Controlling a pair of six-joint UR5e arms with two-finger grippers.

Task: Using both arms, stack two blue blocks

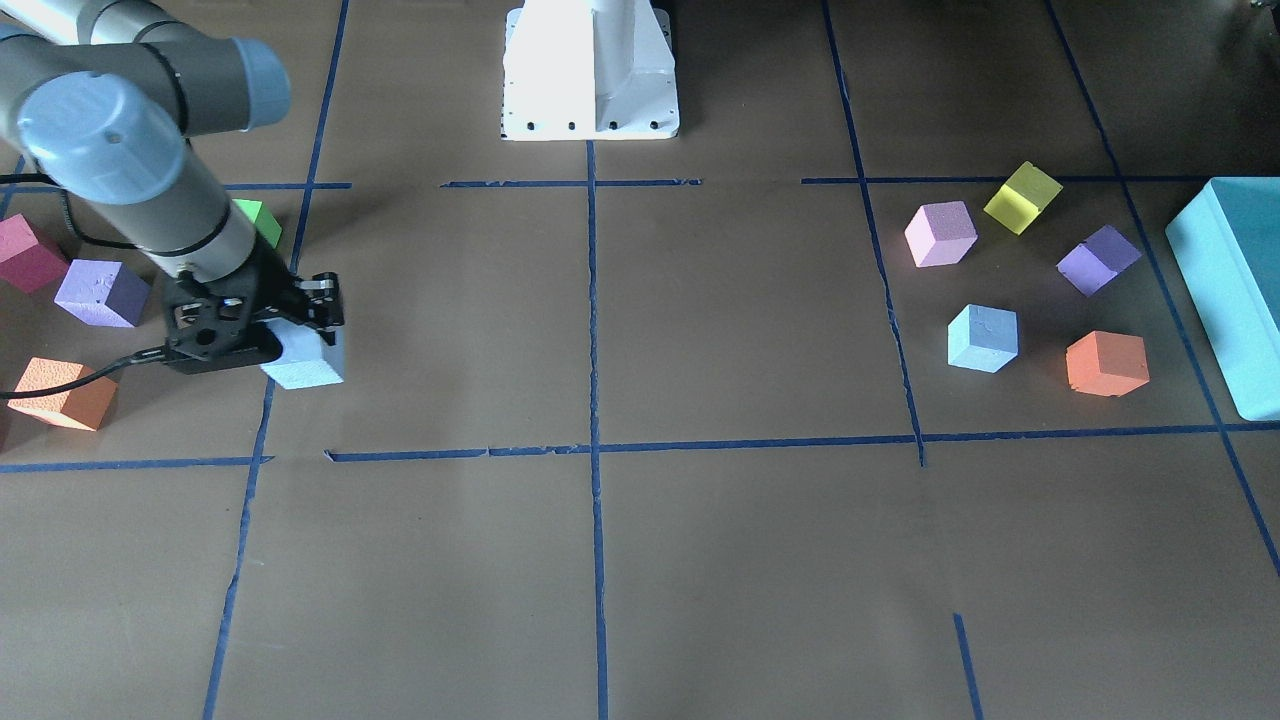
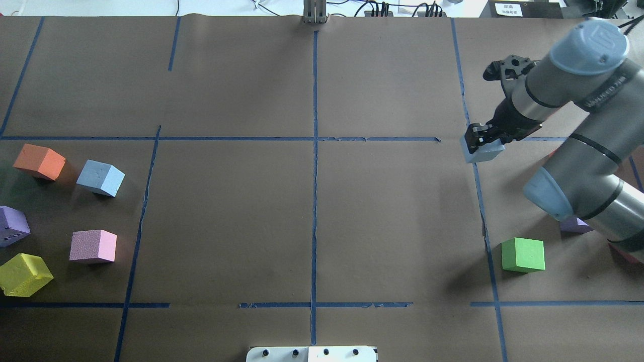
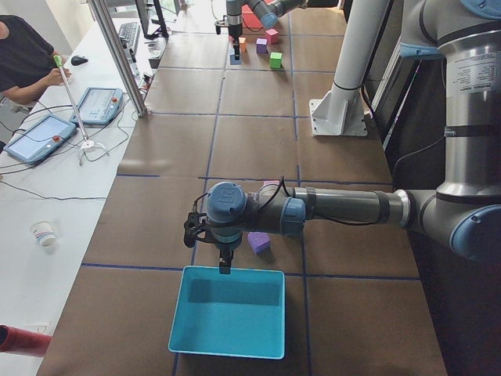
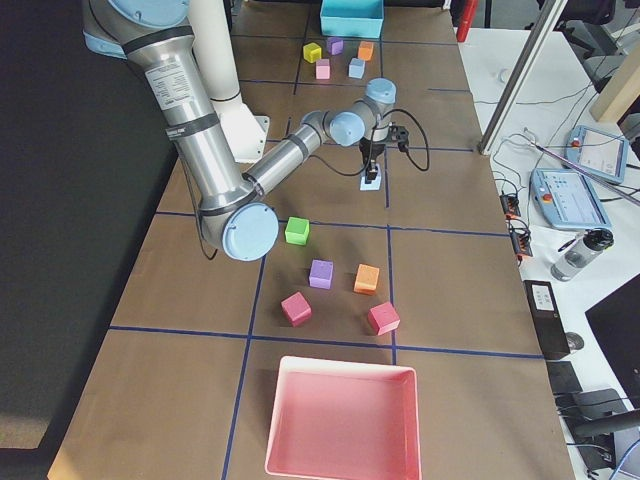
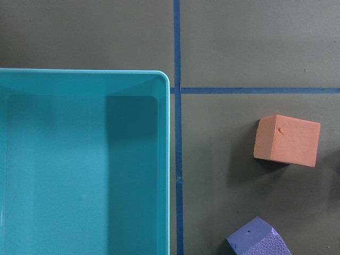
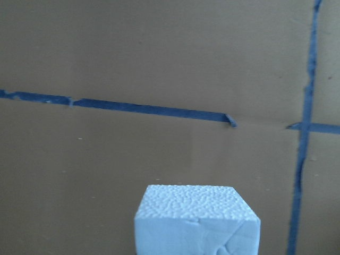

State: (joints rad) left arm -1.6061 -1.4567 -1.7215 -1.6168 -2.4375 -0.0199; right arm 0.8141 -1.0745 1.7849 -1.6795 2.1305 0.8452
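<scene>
- Two things matter: the held blue block (image 1: 305,368), out on the right arm's side of the white base (image 1: 590,80), and the free blue block (image 1: 983,338), loose on the tabletop (image 1: 600,560) on the base's other side.
- The right pincer (image 2: 479,141) is closed across the upper part of the held blue block, whose lower part shows below the fingers. The block is well clear of the paper.
- The left pincer (image 3: 225,265) hangs over the near rim of the teal box (image 1: 1235,290), far out from the base. Only the side view shows it, so I cannot tell how wide it stands.
- The step in hand looks like carrying the held blue block across. I would keep it level and lifted clear of the paper, then lower it square onto the free blue block and let go only once it is seated.
- Foam this light would likely tip if set off-centre.
- In front of the base, the tabletop carries only tape lines (image 1: 594,300), which leaves wide room for the crossing.
- An orange cube (image 1: 1107,362) sits near the free blue block, on its side away from the base.
- A pink cube (image 1: 940,233) sits near the free blue block, closer to the base.
- A green cube (image 2: 523,255) lies behind the held blue block, off to the side, under the right arm's reach.
</scene>
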